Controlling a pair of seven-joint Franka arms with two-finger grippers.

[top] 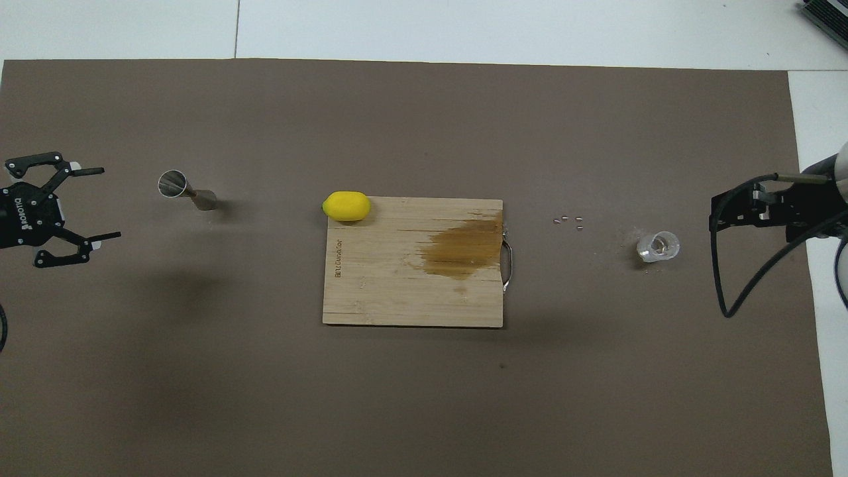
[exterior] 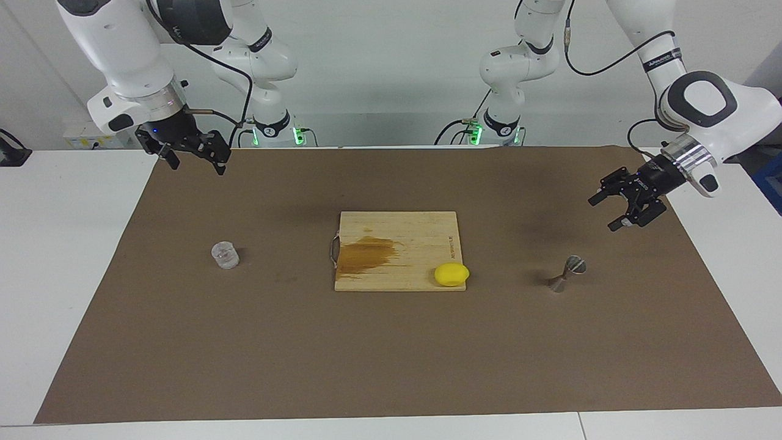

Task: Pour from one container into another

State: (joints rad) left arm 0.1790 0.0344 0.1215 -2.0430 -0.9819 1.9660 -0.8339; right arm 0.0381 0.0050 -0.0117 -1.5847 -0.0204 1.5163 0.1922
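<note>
A small clear glass cup (exterior: 225, 255) (top: 658, 246) stands on the brown mat toward the right arm's end. A silvery hourglass jigger (exterior: 566, 274) (top: 187, 192) stands on the mat toward the left arm's end. My left gripper (exterior: 602, 214) (top: 110, 203) hangs open and empty over the mat beside the jigger, apart from it, its fingers pointing toward the jigger's end of the mat. The right gripper (exterior: 198, 168) waits open and empty above the mat's edge, well above the glass cup.
A wooden cutting board (exterior: 397, 235) (top: 397, 291) with a dark wet stain lies mid-table. A yellow lemon (exterior: 451, 274) (top: 346, 205) sits at the board's corner. A few tiny bits (top: 568, 220) lie on the mat between board and cup.
</note>
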